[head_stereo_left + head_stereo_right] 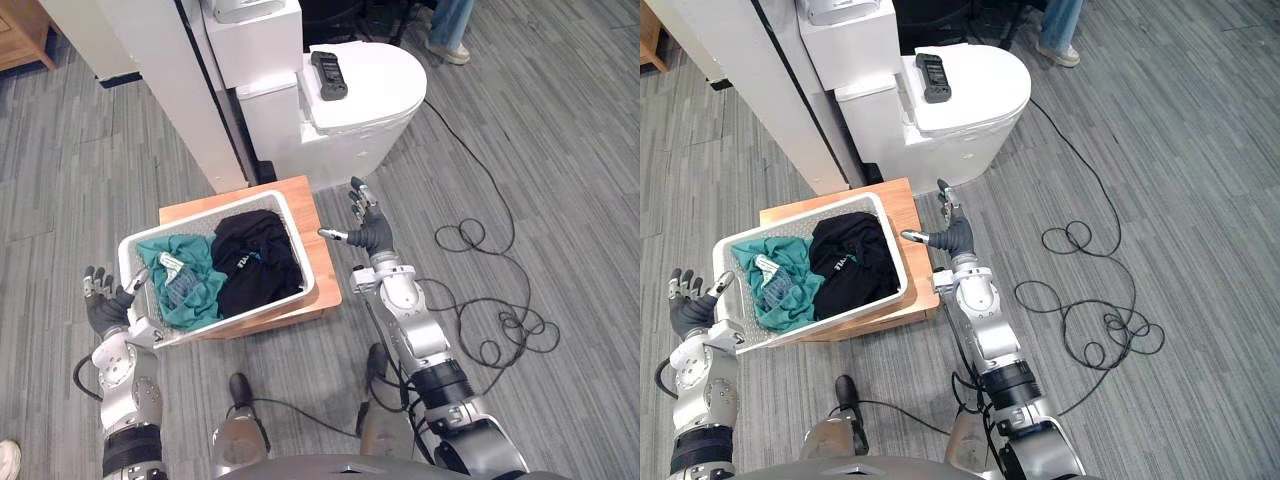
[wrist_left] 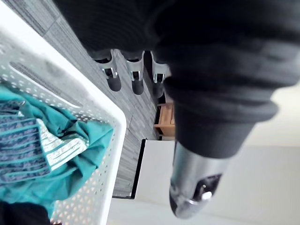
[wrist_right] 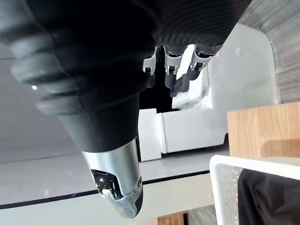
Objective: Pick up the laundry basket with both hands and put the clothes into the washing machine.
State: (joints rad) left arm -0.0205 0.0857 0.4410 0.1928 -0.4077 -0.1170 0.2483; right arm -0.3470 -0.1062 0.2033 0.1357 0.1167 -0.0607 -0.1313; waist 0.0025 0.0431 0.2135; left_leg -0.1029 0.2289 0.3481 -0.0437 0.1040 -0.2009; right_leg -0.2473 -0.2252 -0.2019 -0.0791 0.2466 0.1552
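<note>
Laundry basket sits on low wooden stand w/ teal garment on its left side, black garment on its right. Left hand at basket's left end, fingers spread & relaxed, thumb by the rim, gripping nothing. Right hand just off stand's right edge, fingers straight, apart from basket. White machine beyond the stand, black remote on top.
</note>
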